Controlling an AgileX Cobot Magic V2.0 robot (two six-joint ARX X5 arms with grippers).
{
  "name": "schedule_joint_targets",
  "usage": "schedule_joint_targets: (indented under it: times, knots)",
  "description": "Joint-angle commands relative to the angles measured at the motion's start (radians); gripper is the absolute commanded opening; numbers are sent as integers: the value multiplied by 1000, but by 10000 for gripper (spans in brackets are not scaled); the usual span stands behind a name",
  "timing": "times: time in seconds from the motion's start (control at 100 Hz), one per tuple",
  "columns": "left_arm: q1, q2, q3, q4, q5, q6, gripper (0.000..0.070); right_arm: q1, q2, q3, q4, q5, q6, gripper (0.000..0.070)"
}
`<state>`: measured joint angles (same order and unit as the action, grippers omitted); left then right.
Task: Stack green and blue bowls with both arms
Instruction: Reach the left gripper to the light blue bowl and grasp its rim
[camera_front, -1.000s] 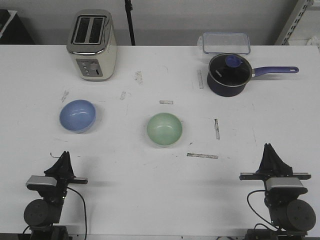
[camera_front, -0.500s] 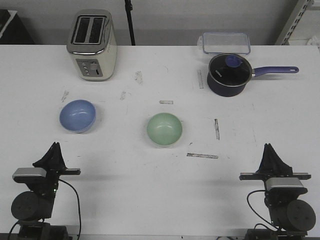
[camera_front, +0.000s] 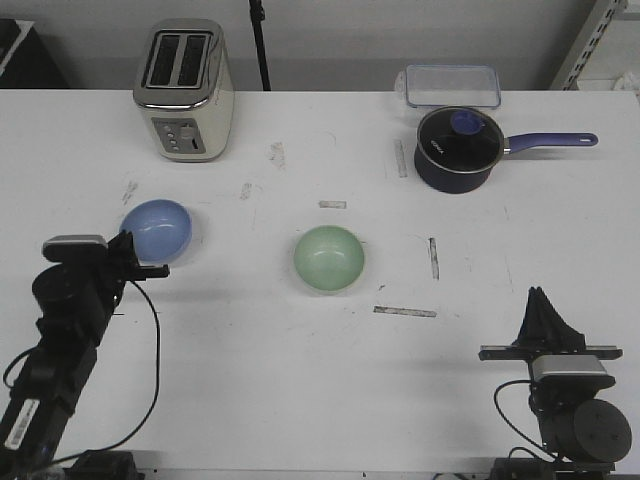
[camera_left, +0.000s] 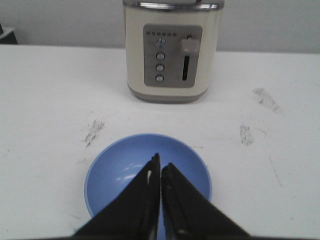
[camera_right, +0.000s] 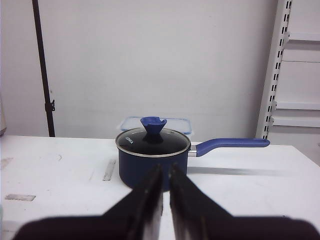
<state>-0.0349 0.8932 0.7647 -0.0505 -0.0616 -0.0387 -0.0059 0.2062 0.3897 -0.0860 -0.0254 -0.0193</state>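
**Left arm nearing the blue bowl, right arm waiting**

White table (camera_front: 300, 400) with grey scuff marks carries everything. At the far left stands a toaster (camera_front: 184, 90); at the far right a navy saucepan (camera_front: 458, 148) with a long handle, and behind it a clear box (camera_front: 452, 85). They are well apart from the work and seem to be only distractors.

The blue bowl (camera_front: 157, 231) sits on the left, upright and empty. The green bowl (camera_front: 329, 259) sits near the centre, also upright. The two are apart, so no stacking is done yet.

The left gripper (camera_left: 160, 167) hangs high, still short of the blue bowl on its near side, its jaws together and holding nothing. I judge it must spread them before it can take the rim.

The right gripper (camera_right: 165, 175) rests at the near right, jaws pressed together and empty, pointing toward the saucepan. Probably it waits for the green bowl.
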Motion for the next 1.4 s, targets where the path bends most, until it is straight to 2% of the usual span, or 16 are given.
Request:
schedule_joint_targets:
  times: [0.0, 0.16, 0.35, 0.51, 0.64, 0.75, 0.89, 1.03, 1.07, 1.24, 1.28, 1.39]
  knots:
    - [2, 67, 75, -50, -3, 8, 1, 0, -3, 2, 11, 0, -4, 14]
    - [31, 204, 212, -238, 0, -54, 1, 0, -3, 2, 11, 0, -4, 14]
    - [57, 327, 352, -491, 40, -135, 1, 0, -3, 2, 11, 0, -4, 14]
    - [140, 430, 492, -622, 44, -146, 1, 0, -3, 2, 11, 0, -4, 14]
    - [206, 505, 603, -739, 51, -282, 1, 0, -3, 2, 11, 0, -4, 14]
    - [263, 558, 659, -787, 121, -337, 1, 0, -3, 2, 11, 0, -5, 14]
    - [320, 615, 674, -780, 259, -337, 2, 0, -3, 2, 11, 0, -4, 14]
    - [344, 670, 674, -760, 343, -324, 6, 0, -3, 2, 11, 0, -4, 14]
    - [344, 686, 674, -755, 362, -307, 30, 0, -3, 2, 11, 0, -4, 14]
    - [342, 750, 674, -755, 370, -286, 296, 0, -3, 2, 11, 0, -4, 14]
    - [342, 765, 674, -753, 370, -286, 333, 0, -3, 2, 11, 0, -4, 14]
    - [342, 798, 674, -737, 369, -287, 338, 0, -3, 2, 11, 0, -4, 14]
